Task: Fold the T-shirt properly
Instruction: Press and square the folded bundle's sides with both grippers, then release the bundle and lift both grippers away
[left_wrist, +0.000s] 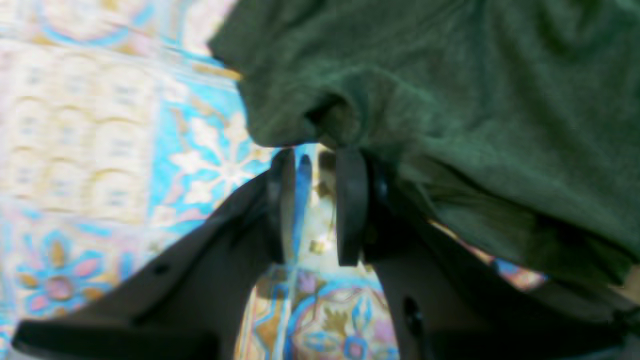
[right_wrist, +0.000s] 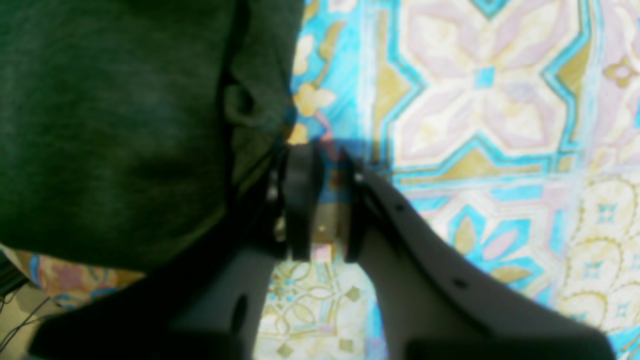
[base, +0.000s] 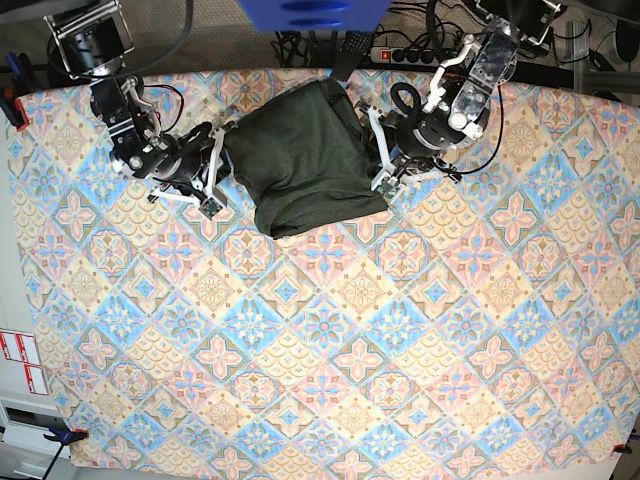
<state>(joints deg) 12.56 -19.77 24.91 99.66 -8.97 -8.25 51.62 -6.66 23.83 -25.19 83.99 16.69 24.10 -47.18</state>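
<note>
A: Where does the T-shirt (base: 308, 160) lie?

B: At the far side of the worktop (base: 330, 330), about midway between the two arms. It is a dark green bundle, folded over on itself, resting on the patterned cloth that covers the worktop.

A: And the left gripper (left_wrist: 311, 165)?

B: In the base view it sits on the right, just beside the shirt's right edge. From its wrist camera the jaws stand a narrow way apart, and the patterned cloth shows in the gap between them. The green fabric hangs right at the tips and drapes against the right finger, but nothing is pinched between them.

A: The right gripper (right_wrist: 325, 157)?

B: On the left in the base view, just beside the shirt's left edge. Its jaws are also narrowly parted, with cloth pattern visible between them. The shirt lies against the outer side of one finger (right_wrist: 299, 200), not inside the gap.
</note>
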